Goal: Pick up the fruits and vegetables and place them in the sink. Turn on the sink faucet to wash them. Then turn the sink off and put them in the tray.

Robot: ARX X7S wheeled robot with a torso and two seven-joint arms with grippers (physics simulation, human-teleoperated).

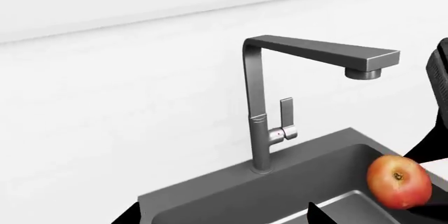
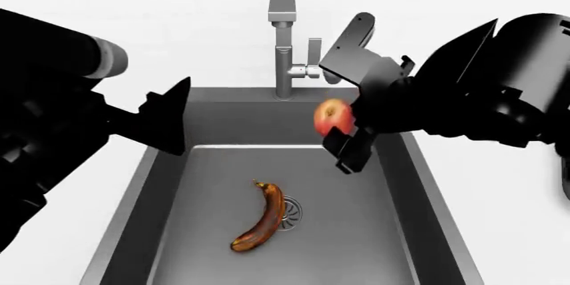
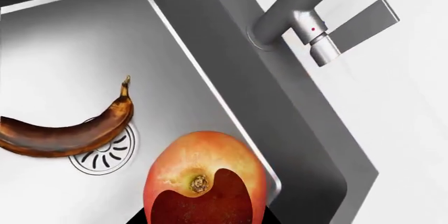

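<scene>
One of the two items, the banana (image 2: 261, 218), already lies on the sink (image 2: 178, 258) floor, its middle resting against the round drain (image 2: 292, 213). The other, the apple (image 2: 332, 117), is clamped in the right gripper (image 2: 343, 128) and hangs above the rear right part of the basin, close to the inner wall and below the faucet (image 2: 283, 38) spout. In the right wrist view dark fingers sit at the apple's sides, confirming a firm hold. The left gripper (image 2: 169, 121) hovers over the left rim of the sink; it holds nothing, but whether its jaws stand apart cannot be determined. The step in hand appears to be depositing the apple. Recommended practice: carry it inward from the wall toward the bare floor behind the banana, lower it until nearly touching the bottom, then release, since a round fruit dropped from height will roll or bounce. Keep the wrist clear of the lever handle (image 2: 312, 58), which sits just beside the right arm, so that water is not started prematurely.
</scene>
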